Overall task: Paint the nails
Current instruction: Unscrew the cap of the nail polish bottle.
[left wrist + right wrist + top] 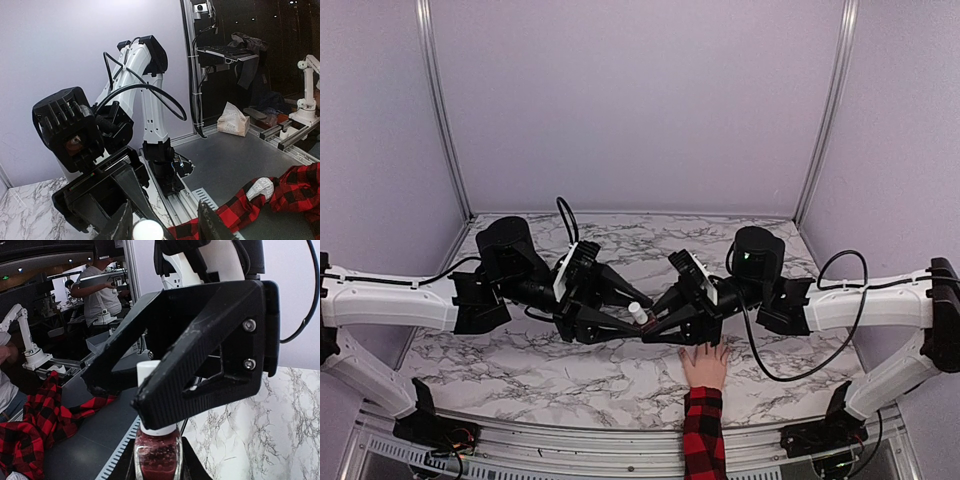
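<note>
Marble-print desk [520,370] between lilac walls [640,100] and aluminium corner posts [440,110].
Dark red polish fills a glass nail-polish bottle [157,455] clamped in the right tool [652,322]; the left tool [165,222] straddles its white cap [147,231], partly open, a gap on one side. Just beside them a hand [705,365] in a plaid sleeve [704,440] lies flat, the nails [703,347] too small to make out.

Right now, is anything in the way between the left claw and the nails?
Yes. The right gripper, shut on the polish bottle, sits between the left gripper and the hand. Its black body hangs over the hand's far end, hiding the nails from above. The bottle's white cap is on.
</note>
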